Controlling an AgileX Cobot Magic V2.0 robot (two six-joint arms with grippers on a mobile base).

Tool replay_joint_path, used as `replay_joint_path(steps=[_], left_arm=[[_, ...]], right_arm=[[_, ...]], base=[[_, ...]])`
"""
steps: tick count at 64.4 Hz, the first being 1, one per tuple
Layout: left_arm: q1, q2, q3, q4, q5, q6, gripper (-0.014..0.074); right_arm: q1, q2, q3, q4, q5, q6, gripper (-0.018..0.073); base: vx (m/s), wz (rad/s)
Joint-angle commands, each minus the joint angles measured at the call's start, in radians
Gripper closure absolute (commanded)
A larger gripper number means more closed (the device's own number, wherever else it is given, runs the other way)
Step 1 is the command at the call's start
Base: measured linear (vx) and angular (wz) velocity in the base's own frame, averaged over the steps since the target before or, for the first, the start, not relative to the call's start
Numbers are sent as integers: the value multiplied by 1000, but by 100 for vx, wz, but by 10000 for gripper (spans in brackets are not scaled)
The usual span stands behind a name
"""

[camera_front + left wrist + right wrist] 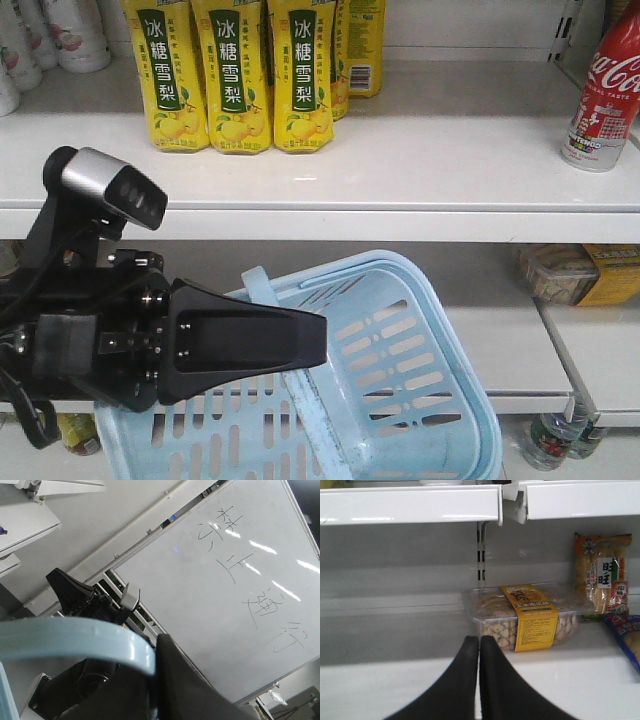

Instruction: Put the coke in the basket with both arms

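Note:
The coke, a red bottle with white script, stands upright at the far right of the upper shelf. The light blue basket hangs tilted in front of the lower shelves. My left gripper is shut on its blue handle, which passes between the black jaws of the left gripper. The right gripper is shut with nothing in it, its tips pressed together and pointing at a lower shelf. The right arm does not show in the front view.
Yellow pear-drink bottles and white bottles fill the upper shelf's left. A clear snack box sits ahead of the right gripper, with a cracker pack and blue packet to its right. A whiteboard fills the upper right of the left wrist view.

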Motion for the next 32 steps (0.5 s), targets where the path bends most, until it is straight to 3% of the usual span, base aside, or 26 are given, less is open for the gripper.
replay_joint_path(steps=[1,20,32], left_arm=[[-5,-26,-25,-85,-191,3,603],[-5,-26,-25,-85,-191,3,603],[-5,-26,-25,-85,-191,3,603]], right_arm=[[-6,-14,7,-7,-71,-4,564],[-6,-14,7,6,-83,8,564],[-6,-14,7,267,-226,213,564]], base=[[0,0],[0,0],[0,0]])
